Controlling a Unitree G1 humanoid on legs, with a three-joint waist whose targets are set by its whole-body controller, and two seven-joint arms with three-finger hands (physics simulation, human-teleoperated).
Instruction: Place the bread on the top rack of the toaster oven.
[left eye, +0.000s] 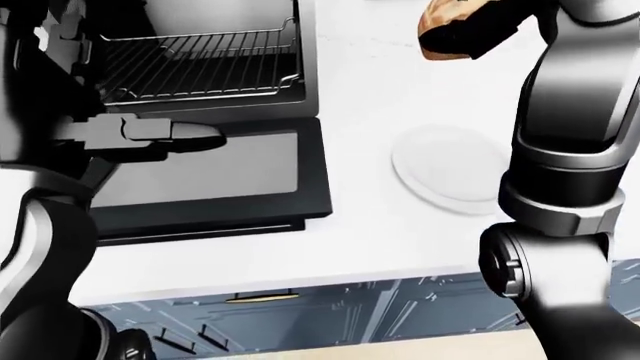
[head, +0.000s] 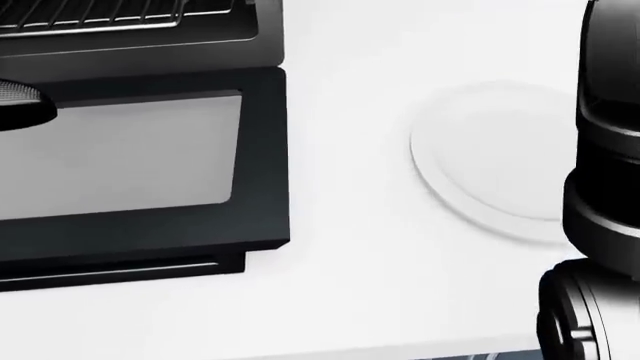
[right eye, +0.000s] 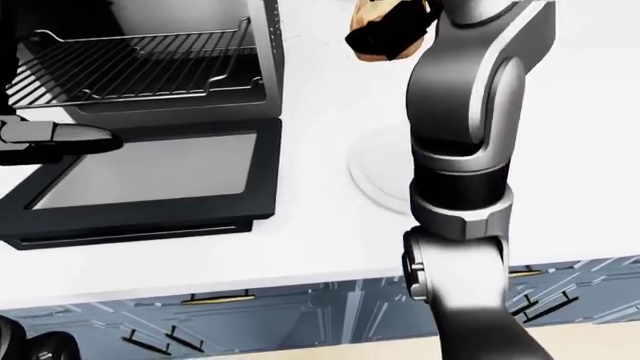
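Golden-brown bread (left eye: 447, 31) sat gripped in the right hand (left eye: 490, 30) at the top of the left-eye view, lifted clear of the white plate (left eye: 450, 172) on the counter (left eye: 370, 232). At the upper left the toaster oven (left eye: 200, 67) stood with its door (left eye: 200, 172) dropped flat and the wire rack (left eye: 195, 67) bare. The left hand (left eye: 150, 135) hovered over the door, its grip impossible to judge. Pickup looked done; carrying the bread leftward onto the rack remained.

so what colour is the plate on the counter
White, nearly blending into the counter; the plate shows best in head view.
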